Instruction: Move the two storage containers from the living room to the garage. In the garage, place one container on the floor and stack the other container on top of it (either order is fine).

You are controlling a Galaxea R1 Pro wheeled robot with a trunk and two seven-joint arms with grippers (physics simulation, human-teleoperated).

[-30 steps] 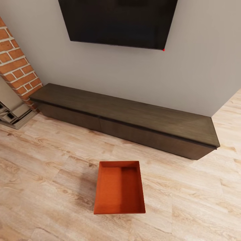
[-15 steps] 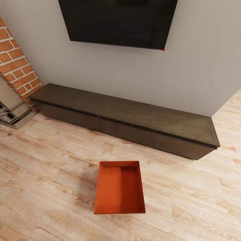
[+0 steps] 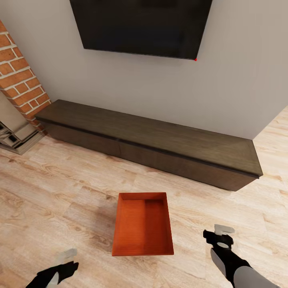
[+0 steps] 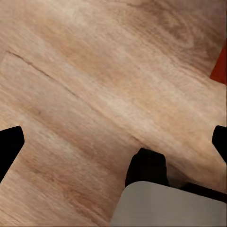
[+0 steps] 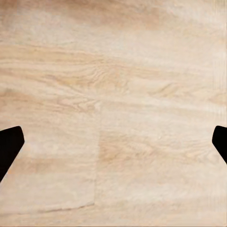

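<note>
One orange-red storage container (image 3: 143,224) stands open-topped and empty on the light wood planks of the living room, in the lower middle of the head view. My left gripper (image 3: 66,262) hovers low to its left, open, with nothing between its fingers. My right gripper (image 3: 217,233) is to the container's right, also open and empty. In the left wrist view the left gripper (image 4: 113,144) hangs over bare planks, and a corner of the container (image 4: 220,66) shows at the edge. The right gripper (image 5: 113,142) in its wrist view has only planks beneath its spread fingertips.
A long dark wood TV bench (image 3: 160,140) runs along the grey wall behind the container, under a black wall TV (image 3: 140,28). A red brick column (image 3: 20,80) and a grey stepped object (image 3: 16,132) stand at the far left. Wood floor (image 3: 60,200) surrounds the container.
Both arms have come up into the bottom of the head view, one on each side of the container. The container and the camera have not moved.
</note>
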